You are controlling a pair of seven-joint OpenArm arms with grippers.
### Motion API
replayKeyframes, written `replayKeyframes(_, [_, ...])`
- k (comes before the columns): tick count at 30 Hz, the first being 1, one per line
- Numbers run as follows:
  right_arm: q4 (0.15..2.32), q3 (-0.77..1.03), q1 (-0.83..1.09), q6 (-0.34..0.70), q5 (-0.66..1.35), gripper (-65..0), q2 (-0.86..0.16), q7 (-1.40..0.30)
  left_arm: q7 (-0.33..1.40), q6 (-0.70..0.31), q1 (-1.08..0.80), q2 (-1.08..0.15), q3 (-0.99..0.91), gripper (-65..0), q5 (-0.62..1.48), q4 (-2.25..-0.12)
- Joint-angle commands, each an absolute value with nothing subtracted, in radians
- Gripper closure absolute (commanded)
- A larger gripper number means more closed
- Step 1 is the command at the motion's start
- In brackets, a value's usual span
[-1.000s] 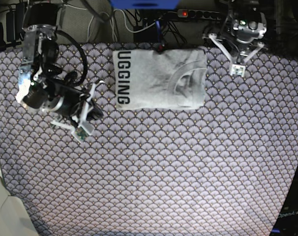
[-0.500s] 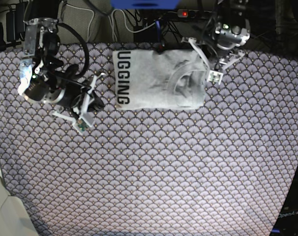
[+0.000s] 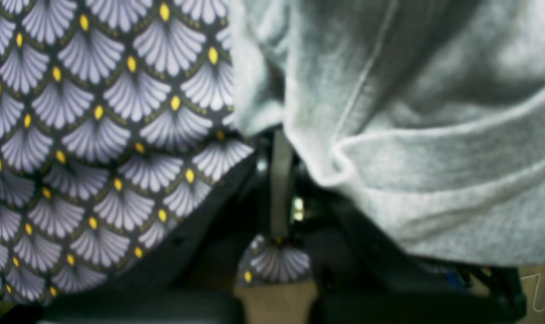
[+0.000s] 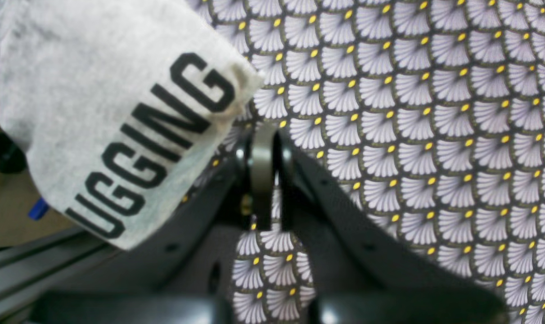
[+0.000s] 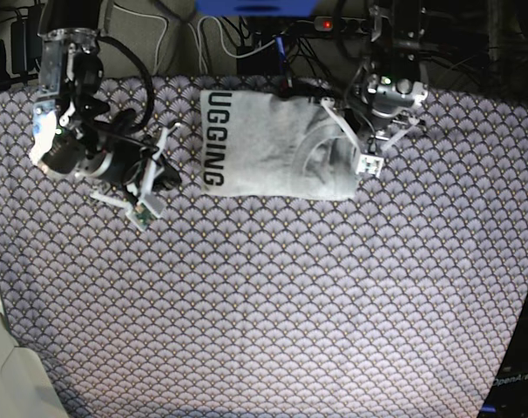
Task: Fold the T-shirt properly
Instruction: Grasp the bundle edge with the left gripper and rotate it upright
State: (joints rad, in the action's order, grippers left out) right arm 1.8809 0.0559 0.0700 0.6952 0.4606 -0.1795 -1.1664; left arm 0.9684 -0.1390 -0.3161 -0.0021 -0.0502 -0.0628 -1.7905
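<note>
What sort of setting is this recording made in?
Probably a robotics lab bench rather than a home: a table under a patterned cloth, a power strip and loose cables along its far edge, and two arms working a grey T-shirt.

In the base view the left gripper [image 5: 366, 164] has come away from the far edge of the counter [image 5: 273, 305], where it hung clear of the cloth a second ago, and now sits at the T-shirt [image 5: 277, 144], against its neck-side edge. That edge has been pushed inward and bunched, so the folded shirt looks narrower and its near corner rounded. The right gripper [image 5: 144, 212] has shifted slightly toward the far edge and lies apart from the cloth.
</note>
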Motion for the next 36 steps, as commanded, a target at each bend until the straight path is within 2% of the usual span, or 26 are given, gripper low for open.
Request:
replayKeyframes(1, [1.9,0.059,0.053,0.698,0.475,0.0,-0.183,-1.148,0.958,-0.143,-0.298,0.002,-0.048,-0.4,-0.054,-1.797])
replayKeyframes(18, [1.817,0.015,-0.11,0.698,0.47,0.0,-0.185,-1.152,0.949,-0.143,-0.122,0.073,-0.048,-0.4,-0.045,-1.639])
replayKeyframes(28, [1.807,0.018,-0.097,0.698,0.47,0.0,-0.225,-1.15,0.943,-0.143,0.127,0.147,-0.051,-0.4,-0.044,-1.426])
replayKeyframes(36, [1.807,0.022,-0.048,0.698,0.47,0.0,-0.268,-1.142,0.826,-0.143,0.325,0.157,-0.042,-0.4,-0.015,-1.175])
